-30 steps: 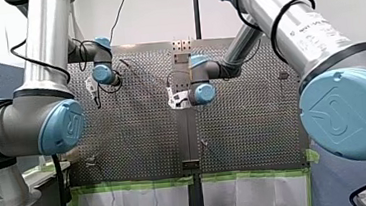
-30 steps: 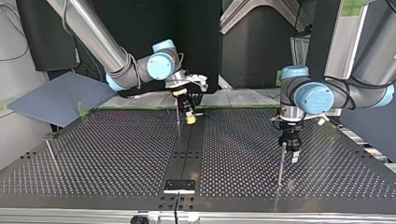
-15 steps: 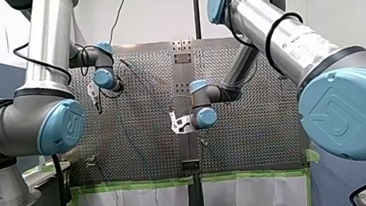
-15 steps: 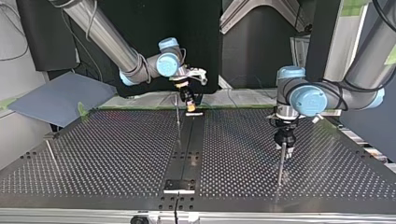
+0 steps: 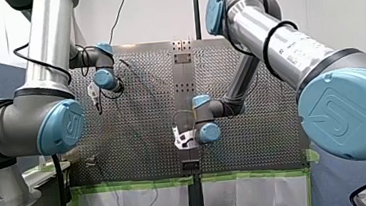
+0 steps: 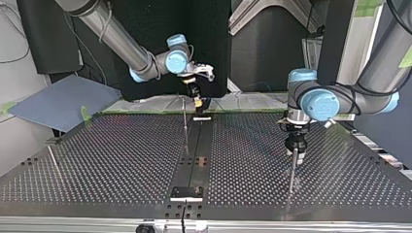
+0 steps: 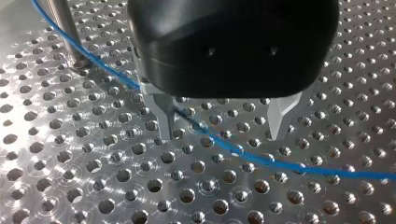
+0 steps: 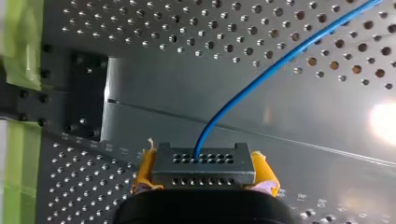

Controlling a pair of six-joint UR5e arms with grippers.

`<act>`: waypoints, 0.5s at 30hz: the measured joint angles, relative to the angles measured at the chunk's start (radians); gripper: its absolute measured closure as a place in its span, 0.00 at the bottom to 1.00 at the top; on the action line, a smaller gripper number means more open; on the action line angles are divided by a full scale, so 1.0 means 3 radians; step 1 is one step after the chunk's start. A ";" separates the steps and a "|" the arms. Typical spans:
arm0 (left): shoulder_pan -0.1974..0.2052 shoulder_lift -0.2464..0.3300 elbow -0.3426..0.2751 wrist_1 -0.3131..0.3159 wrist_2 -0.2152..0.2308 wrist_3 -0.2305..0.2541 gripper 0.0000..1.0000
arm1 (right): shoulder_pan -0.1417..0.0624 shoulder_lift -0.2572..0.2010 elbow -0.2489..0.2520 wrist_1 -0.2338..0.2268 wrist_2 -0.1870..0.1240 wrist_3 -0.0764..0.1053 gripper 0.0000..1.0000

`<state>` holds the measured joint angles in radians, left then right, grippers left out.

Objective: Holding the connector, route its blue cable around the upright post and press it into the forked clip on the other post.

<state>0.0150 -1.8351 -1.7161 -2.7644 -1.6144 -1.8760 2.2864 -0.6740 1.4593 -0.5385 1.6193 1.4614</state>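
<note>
In the right wrist view my right gripper [image 8: 203, 186] is shut, yellow pads on both sides of the grey connector [image 8: 203, 164]. The blue cable [image 8: 261, 77] leaves the connector's face and curves away over the table. The top view has this gripper [image 6: 198, 102] at the table's far edge, behind the thin centre post [image 6: 185, 127]. My left gripper [image 7: 223, 126] is open. The blue cable [image 7: 243, 151] runs low over the holes between its metal fingers [image 7: 164, 119], after passing the foot of a post [image 7: 63, 28]. In the top view my left gripper [image 6: 296, 149] hangs by the right-hand post [image 6: 292, 172].
A third thin post [image 6: 52, 160] stands near the top view's left edge. A black plate [image 6: 186, 192] sits on the centre strip near the front rail. Green tape [image 5: 133, 185] lines the table edge in the front view. Which post carries the forked clip I cannot tell.
My right arm has carried the connector away from the top-view camera to the table's far edge, downward in the front view. My left gripper has shifted slightly and stays open by its post.
</note>
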 joint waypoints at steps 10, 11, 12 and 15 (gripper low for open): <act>0.0000 0.0000 0.0000 0.0000 -0.0005 0.0000 0.00 | 0.0012 0.0284 0.0027 -0.0109 0.0273 -0.0030 1.00; 0.0000 0.0000 0.0000 0.0000 -0.0005 0.0000 0.00 | 0.0009 0.0315 0.0036 -0.0132 0.0300 -0.0030 1.00; 0.0000 0.0000 0.0000 0.0000 -0.0005 0.0000 0.00 | 0.0004 0.0345 0.0048 -0.0157 0.0325 -0.0030 1.00; 0.0000 0.0000 0.0000 0.0000 -0.0005 0.0000 0.00 | -0.0018 0.0445 0.0085 -0.0247 0.0409 -0.0027 1.00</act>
<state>0.0150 -1.8351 -1.7160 -2.7644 -1.6159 -1.8760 2.2811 -0.5406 1.4848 -0.6128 1.7420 1.4532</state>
